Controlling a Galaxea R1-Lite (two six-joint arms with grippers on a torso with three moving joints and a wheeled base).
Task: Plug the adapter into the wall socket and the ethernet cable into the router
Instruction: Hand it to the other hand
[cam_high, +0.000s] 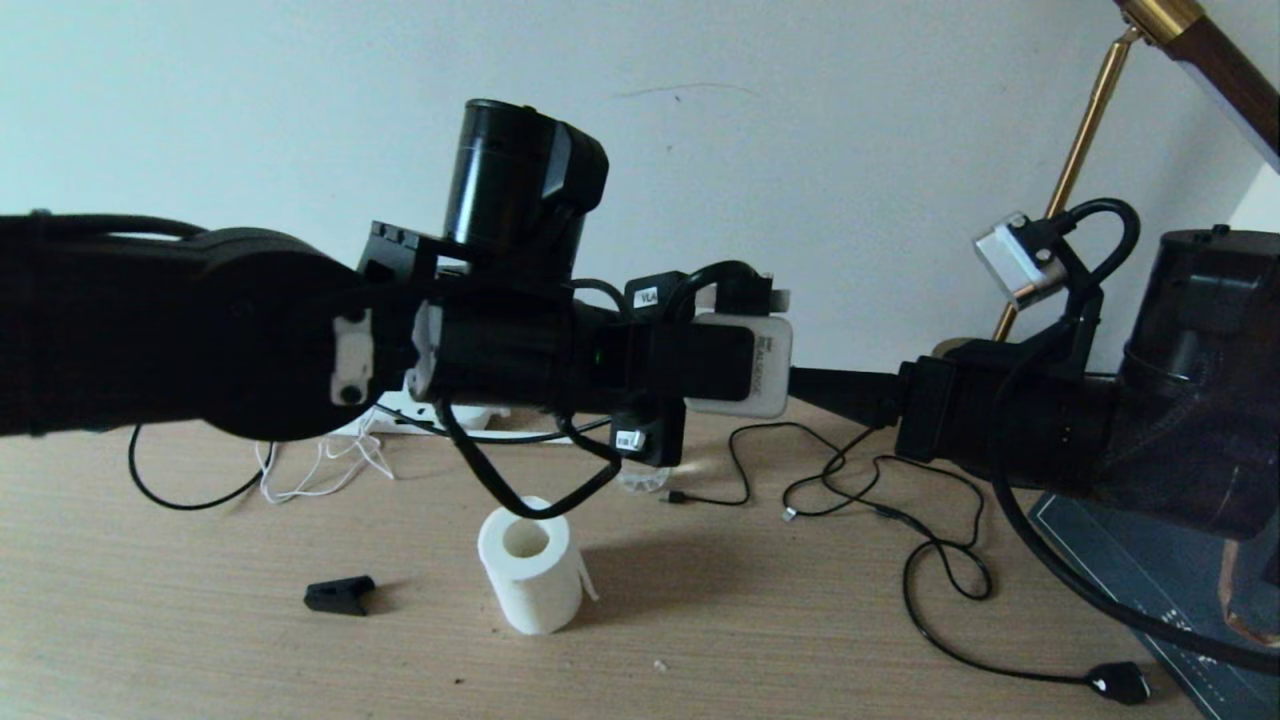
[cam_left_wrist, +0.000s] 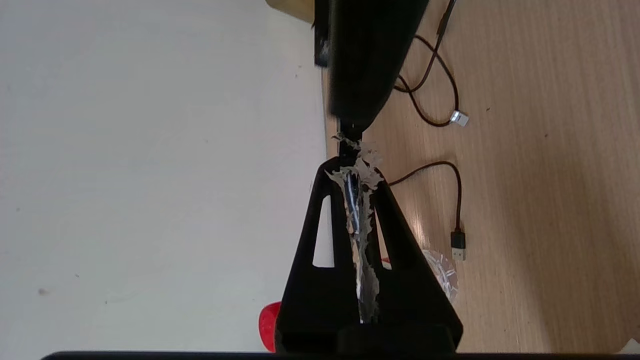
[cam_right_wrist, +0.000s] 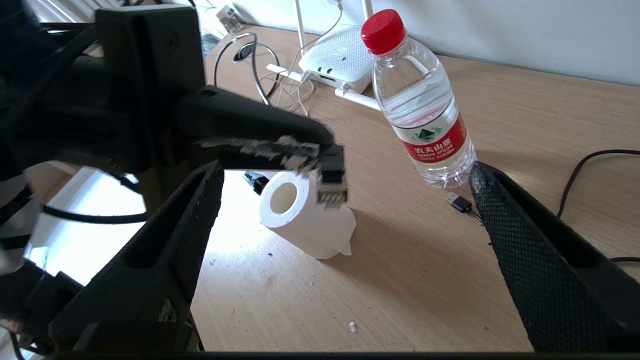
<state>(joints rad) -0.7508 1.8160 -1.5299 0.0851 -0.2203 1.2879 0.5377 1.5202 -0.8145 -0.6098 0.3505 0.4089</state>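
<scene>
Left gripper (cam_right_wrist: 327, 175) pinches the ethernet cable's connector (cam_right_wrist: 332, 182) between closed fingers, at centre frame of the right wrist view, above the paper roll (cam_right_wrist: 305, 217). Right gripper (cam_right_wrist: 345, 260) is spread wide in the lower frame, holding nothing. Router (cam_right_wrist: 337, 65) lies at upper centre, behind the water bottle (cam_right_wrist: 420, 105). Judged risk: the connector hangs tilted from the fingertips, so it may slip or meet the port misaligned; the bottle may be knocked.
</scene>
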